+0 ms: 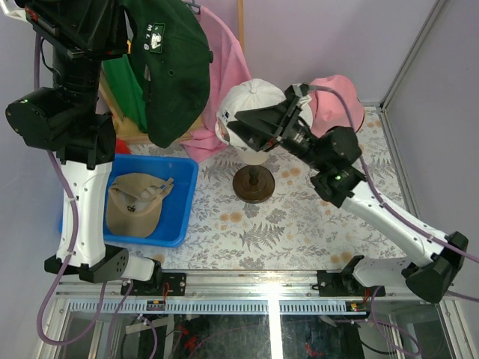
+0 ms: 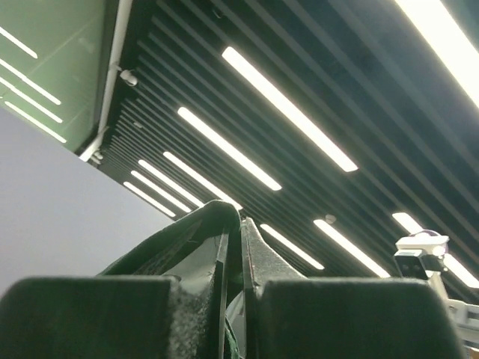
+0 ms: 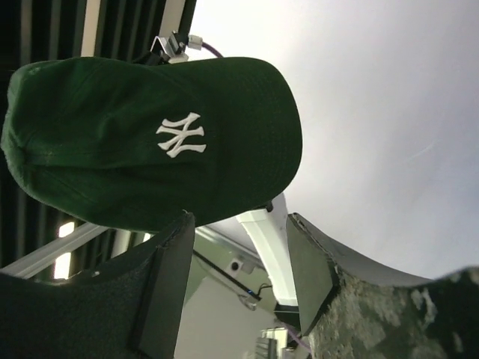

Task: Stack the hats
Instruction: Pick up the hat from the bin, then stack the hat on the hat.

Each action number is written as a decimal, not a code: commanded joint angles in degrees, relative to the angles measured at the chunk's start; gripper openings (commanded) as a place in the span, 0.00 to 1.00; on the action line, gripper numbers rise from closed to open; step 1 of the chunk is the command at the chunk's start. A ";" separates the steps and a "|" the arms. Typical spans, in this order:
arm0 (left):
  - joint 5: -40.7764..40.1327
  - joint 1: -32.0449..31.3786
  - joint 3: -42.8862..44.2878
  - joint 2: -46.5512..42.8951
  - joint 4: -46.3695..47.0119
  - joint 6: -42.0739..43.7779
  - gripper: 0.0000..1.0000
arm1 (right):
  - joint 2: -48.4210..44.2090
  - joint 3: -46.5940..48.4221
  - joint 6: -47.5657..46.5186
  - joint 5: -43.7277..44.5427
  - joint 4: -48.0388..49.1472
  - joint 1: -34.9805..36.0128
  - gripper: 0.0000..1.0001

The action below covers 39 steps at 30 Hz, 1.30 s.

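My left gripper [image 2: 239,221] is raised high at the back left and is shut on the edge of the dark green cap [image 1: 171,71], which hangs from it. The same cap, with a white logo, shows in the right wrist view [image 3: 150,134]. My right gripper [image 1: 235,129] is open and empty [image 3: 239,221], tilted upward beside a pale cap [image 1: 251,97] that sits on the mannequin head. A pink bucket hat [image 1: 340,105] lies behind the right arm. A tan cap [image 1: 135,203] lies in the blue bin [image 1: 183,202].
The mannequin's dark round base [image 1: 253,185] stands mid-table. A pink shirt [image 1: 224,75] hangs at the back, with a green cloth [image 1: 123,90] and a box behind the bin. A wall runs along the right side.
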 commanded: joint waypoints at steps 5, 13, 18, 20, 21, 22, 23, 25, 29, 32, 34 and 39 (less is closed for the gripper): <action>-4.88 -5.52 3.24 1.60 4.21 -2.15 0.00 | 8.30 6.89 3.06 11.39 9.66 10.89 0.60; -7.93 -10.76 4.12 2.84 4.23 -0.38 0.00 | 16.07 11.00 7.35 16.52 17.28 15.24 0.61; -9.36 -12.73 3.87 2.99 5.07 -0.02 0.00 | 19.98 13.36 8.90 18.80 24.18 17.06 0.64; -10.07 -13.46 3.36 2.86 5.68 0.20 0.00 | 21.51 14.31 10.46 19.45 27.27 17.66 0.65; -10.53 -13.80 2.97 2.63 5.98 0.42 0.00 | 22.27 14.67 11.11 19.83 28.82 18.04 0.65; -11.06 -14.03 2.47 2.41 6.52 0.63 0.00 | 23.07 15.09 11.66 20.23 30.10 18.55 0.66; -11.51 -14.26 1.92 2.12 7.03 0.79 0.00 | 23.87 15.47 12.24 20.74 31.25 19.05 0.67; -12.73 -14.65 0.50 1.42 7.85 1.15 0.00 | 24.92 16.37 12.86 21.60 32.70 20.07 0.69; -14.20 -15.18 -0.16 1.28 8.58 1.19 0.00 | 27.50 17.70 12.70 23.17 34.70 21.75 0.74; -14.52 -15.76 -0.20 1.63 9.37 0.91 0.00 | 28.80 18.38 12.65 24.21 36.53 22.36 0.74; -15.01 -16.20 -0.49 1.64 9.62 1.07 0.00 | 29.82 19.16 12.59 24.60 38.00 22.64 0.76; -16.14 -16.29 -1.57 1.23 10.68 0.87 0.00 | 33.34 21.08 13.09 26.24 41.89 23.33 0.79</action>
